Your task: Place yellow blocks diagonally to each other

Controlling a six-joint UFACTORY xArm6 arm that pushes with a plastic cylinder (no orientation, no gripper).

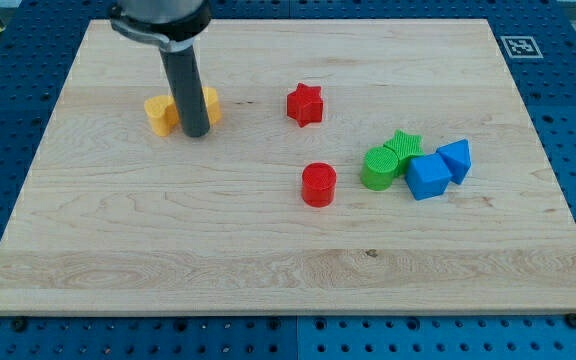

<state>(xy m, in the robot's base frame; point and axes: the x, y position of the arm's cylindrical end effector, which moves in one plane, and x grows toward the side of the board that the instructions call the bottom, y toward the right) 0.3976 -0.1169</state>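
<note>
Two yellow blocks lie at the board's upper left. One yellow block (pixel 160 114) shows to the left of the rod; the other yellow block (pixel 209 103) shows to its right and slightly higher. Their shapes are partly hidden by the rod. My tip (pixel 195 133) rests on the board between them, at their lower edge, touching or nearly touching both.
A red star (pixel 305 104) lies right of the yellow blocks. A red cylinder (pixel 319 185) sits near the middle. At the right cluster a green cylinder (pixel 378 168), a green star (pixel 404 146) and two blue blocks (pixel 429 177) (pixel 456 158). The wooden board (pixel 268 260) sits on a blue pegboard.
</note>
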